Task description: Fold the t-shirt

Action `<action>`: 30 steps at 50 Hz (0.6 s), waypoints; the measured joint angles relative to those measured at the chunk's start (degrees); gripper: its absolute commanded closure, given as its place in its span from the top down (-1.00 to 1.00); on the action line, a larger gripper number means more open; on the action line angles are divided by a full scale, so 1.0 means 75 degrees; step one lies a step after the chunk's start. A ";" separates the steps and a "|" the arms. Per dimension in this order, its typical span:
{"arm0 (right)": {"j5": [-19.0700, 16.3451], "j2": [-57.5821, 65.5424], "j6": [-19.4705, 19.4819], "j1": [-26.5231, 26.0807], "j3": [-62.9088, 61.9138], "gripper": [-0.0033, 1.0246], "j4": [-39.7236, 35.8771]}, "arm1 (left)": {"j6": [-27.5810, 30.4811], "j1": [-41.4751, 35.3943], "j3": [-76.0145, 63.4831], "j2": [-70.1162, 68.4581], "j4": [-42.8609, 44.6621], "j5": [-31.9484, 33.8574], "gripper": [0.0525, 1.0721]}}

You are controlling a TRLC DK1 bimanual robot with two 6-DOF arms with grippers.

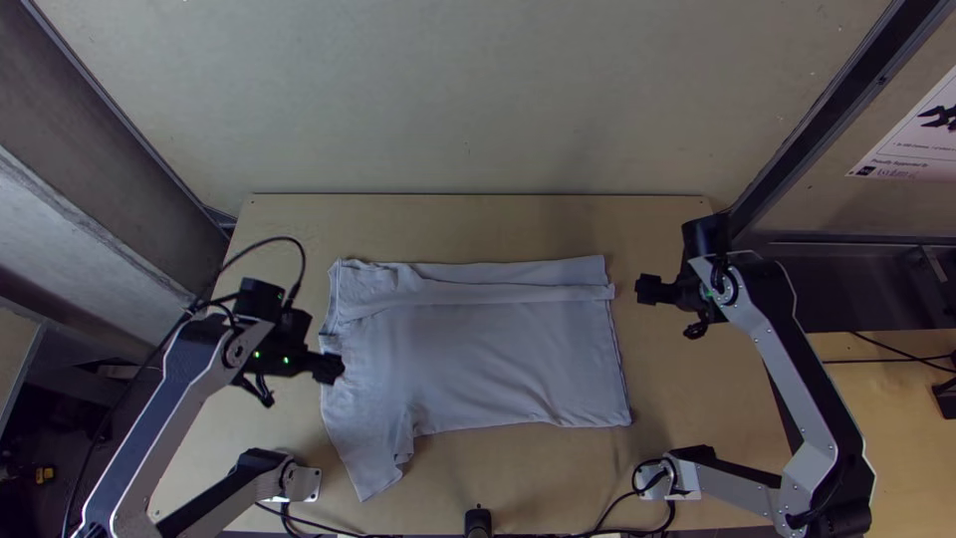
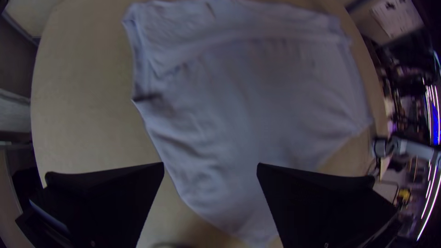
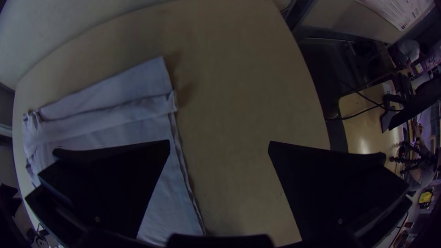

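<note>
Wide-open fingers on the left gripper (image 2: 210,166) hang at the edge of the t-shirt (image 1: 498,349), flat on the table (image 1: 558,229). Right gripper (image 3: 219,143) gapes beyond the hem (image 1: 618,359). Far side looks folded in; the near sleeve (image 1: 373,458) probably wants pinching and turning inward next.

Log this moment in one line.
shirt: far side folded in, near sleeve spread | left end effector: open, over shirt's edge | right end effector: open, beside shirt

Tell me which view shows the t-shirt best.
The top view: the t-shirt fits entirely, with the left gripper overlapping one edge. The left wrist view crops it; the right wrist view crops it too, partly behind a finger.
</note>
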 measured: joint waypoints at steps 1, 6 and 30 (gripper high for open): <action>0.0000 0.0000 0.0003 0.0026 -0.0023 0.92 -0.0003 | 0.0000 -0.0181 -0.0029 -0.0050 -0.0111 -0.0003 0.90; -0.0003 0.0000 0.0000 0.0096 -0.0076 0.92 -0.0026 | -0.0137 -0.0965 -0.0251 -0.0242 -0.0542 -0.0175 0.90; -0.0172 0.0000 0.0003 0.0099 -0.0513 0.91 -0.0041 | -0.1416 -0.3430 -0.1466 -0.0207 -0.1072 -0.0344 0.89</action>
